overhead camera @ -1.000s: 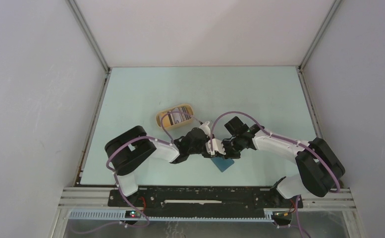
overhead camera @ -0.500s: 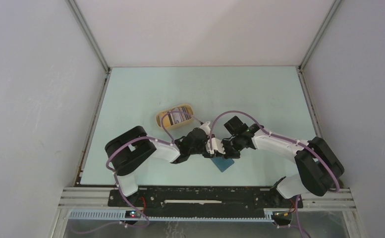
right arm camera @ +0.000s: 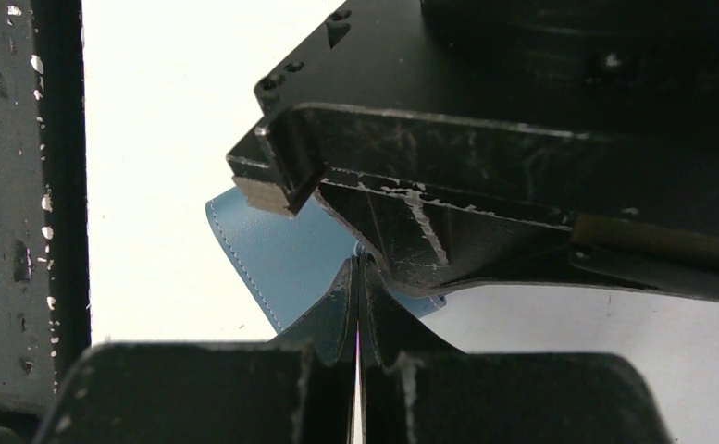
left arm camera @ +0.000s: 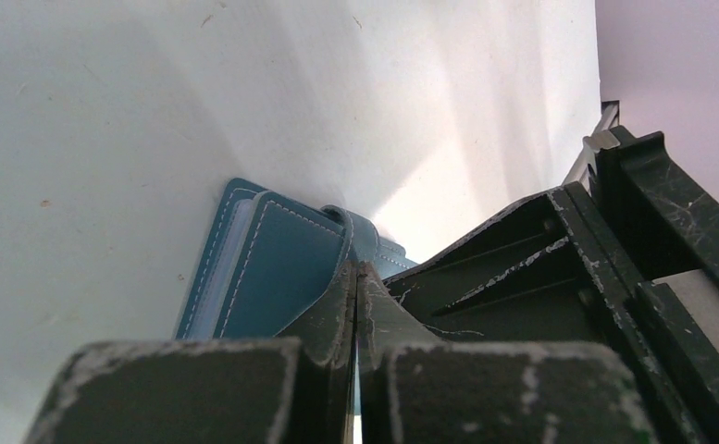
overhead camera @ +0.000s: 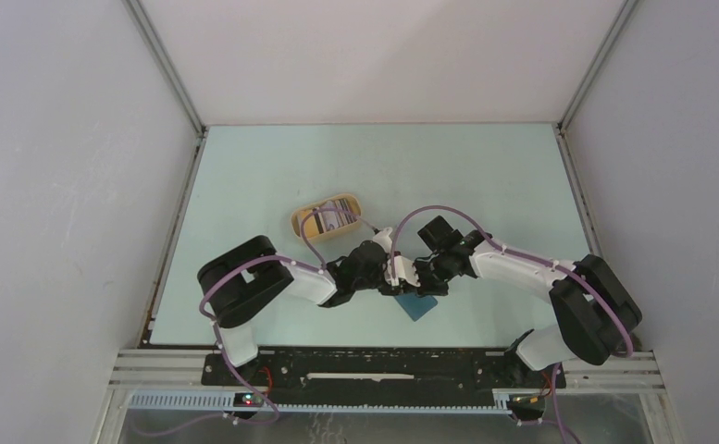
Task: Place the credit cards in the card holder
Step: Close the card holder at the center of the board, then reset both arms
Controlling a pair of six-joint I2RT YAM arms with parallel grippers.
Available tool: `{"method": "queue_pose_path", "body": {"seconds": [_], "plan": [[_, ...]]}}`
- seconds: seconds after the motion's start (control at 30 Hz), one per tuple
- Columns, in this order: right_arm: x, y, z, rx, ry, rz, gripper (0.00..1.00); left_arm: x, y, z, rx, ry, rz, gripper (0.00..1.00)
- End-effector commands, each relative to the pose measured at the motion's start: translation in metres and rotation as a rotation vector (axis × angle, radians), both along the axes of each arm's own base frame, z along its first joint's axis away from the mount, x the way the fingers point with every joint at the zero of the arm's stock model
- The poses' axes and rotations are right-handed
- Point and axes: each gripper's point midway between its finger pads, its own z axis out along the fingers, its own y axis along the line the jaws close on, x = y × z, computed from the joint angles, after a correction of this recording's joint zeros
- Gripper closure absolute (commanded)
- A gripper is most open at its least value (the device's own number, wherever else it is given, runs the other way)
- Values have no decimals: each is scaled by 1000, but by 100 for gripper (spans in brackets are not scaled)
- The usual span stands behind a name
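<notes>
The teal-blue card holder (overhead camera: pixel 419 305) lies folded on the table just in front of the two arms. Both grippers meet over its far edge. In the left wrist view my left gripper (left arm camera: pixel 357 268) is shut, and the card holder's strap (left arm camera: pixel 340 220) arches up into its tips. My right gripper (right arm camera: pixel 360 261) is also shut, its tips at the strap of the card holder (right arm camera: pixel 281 250). From above, the left gripper (overhead camera: pixel 398 285) and right gripper (overhead camera: pixel 413 282) almost touch. The credit cards (overhead camera: pixel 335 218) lie in a tan oval tray.
The tan oval tray (overhead camera: pixel 298 222) sits just beyond the left wrist. White walls with metal corner posts enclose the pale green table (overhead camera: pixel 485 176). The black rail (overhead camera: pixel 383 365) carrying the arm bases runs along the near edge.
</notes>
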Motion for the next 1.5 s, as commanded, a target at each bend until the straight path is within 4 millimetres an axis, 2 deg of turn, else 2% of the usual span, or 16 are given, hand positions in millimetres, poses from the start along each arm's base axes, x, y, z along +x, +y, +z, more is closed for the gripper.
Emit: {"method": "queue_pose_path", "body": {"seconds": [0.0, 0.13, 0.3, 0.4, 0.53, 0.67, 0.73, 0.9, 1.03, 1.17, 1.33, 1.47], "plan": [[4, -4, -8, -48, -9, -7, 100, -40, 31, -59, 196, 116, -59, 100], [3, 0, -3, -34, 3, -12, 100, -35, 28, -50, 179, 93, -54, 100], [4, 3, 5, -3, -2, -26, 80, -26, 26, -33, 150, 54, -28, 97], [6, 5, 16, 27, 0, -41, 69, -16, 27, -19, 128, 18, -3, 90], [8, 4, 34, 84, -9, -56, 53, -2, 31, 7, 99, -47, 33, 76], [1, -2, 49, 127, -1, -43, 42, 10, 39, 37, 83, -131, 63, 63], [-3, -6, 56, 142, 3, -20, 39, 15, 46, 48, 88, -164, 76, 60], [-7, -18, 75, 177, 16, -27, 37, 22, 72, 71, 119, -267, 100, 56], [6, -29, 96, 199, -46, -120, 32, 27, 101, 99, 166, -396, 120, 53], [27, -44, 125, 237, -115, -298, 22, 34, 134, 134, 177, -487, 169, 34], [54, -71, 175, 347, -160, -551, 9, 36, 175, 172, 151, -539, 243, 11], [68, -91, 209, 432, -129, -737, 1, 39, 206, 202, 168, -587, 315, 0]]}}
